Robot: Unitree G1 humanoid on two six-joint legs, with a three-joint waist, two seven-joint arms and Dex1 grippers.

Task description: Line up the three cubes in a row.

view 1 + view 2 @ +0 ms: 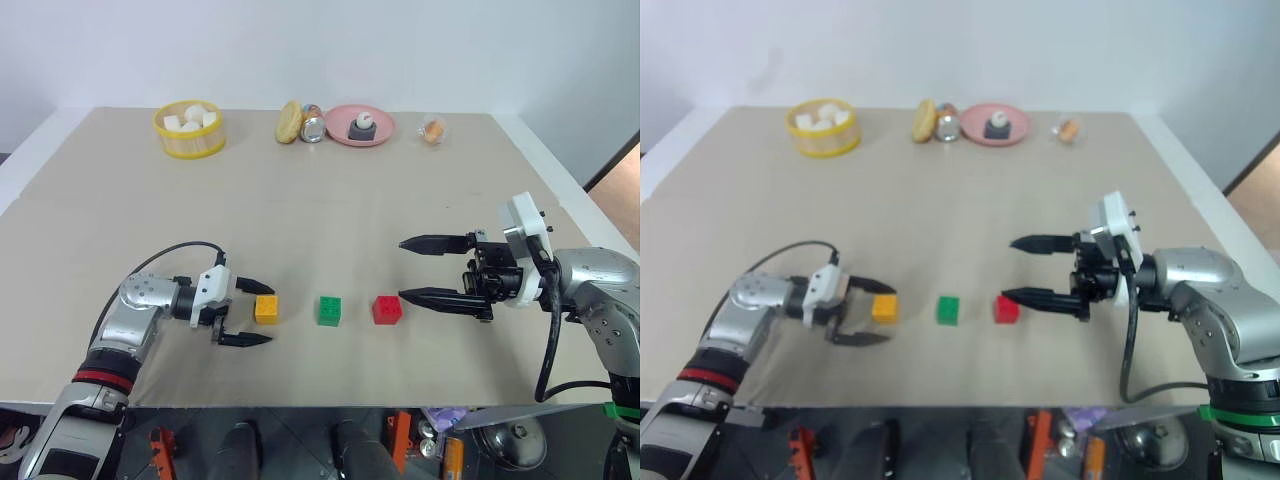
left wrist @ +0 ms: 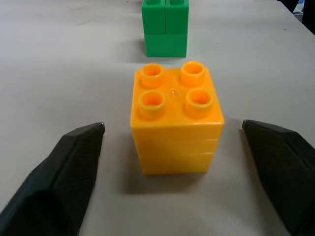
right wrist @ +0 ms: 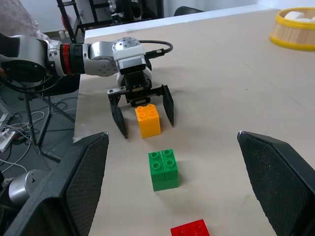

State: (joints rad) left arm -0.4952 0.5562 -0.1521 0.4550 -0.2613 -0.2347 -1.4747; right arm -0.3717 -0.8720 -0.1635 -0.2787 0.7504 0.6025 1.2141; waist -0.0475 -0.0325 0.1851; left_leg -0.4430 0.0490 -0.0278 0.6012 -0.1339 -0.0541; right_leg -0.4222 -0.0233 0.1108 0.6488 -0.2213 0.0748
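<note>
At the far edge of the table [image 1: 330, 200] stands a yellow basket [image 1: 189, 131] holding several white lumps [image 1: 190, 118]. To its right, also along the far edge, a pink plate [image 1: 359, 126] carries a small dark piece with a white ball on top; what it is cannot be told. Between basket and plate lie a tan oval thing and a shiny can [image 1: 313, 126] on its side, touching each other. Farther right sits a small orange-and-clear object [image 1: 433, 130], too small to identify.

The three cubes stand near the front of the table in a left-to-right row, evenly spaced and apart from one another: the yellow cube [image 1: 266, 309], the green cube [image 1: 329, 310] and the red cube [image 1: 387, 309].

The left gripper [image 1: 246, 313] lies low over the table, pointing right, with its fingers [image 2: 64, 172] spread wide. The yellow cube sits upright between the fingertips, studs up, with a clear gap on each side; neither finger touches it, so it is released. In the left wrist view the green cube stands just beyond it.

The right gripper [image 1: 418, 268] points left, its fingers also spread wide and holding nothing. Its lower fingertip appears just beside the red cube; contact cannot be told.
</note>
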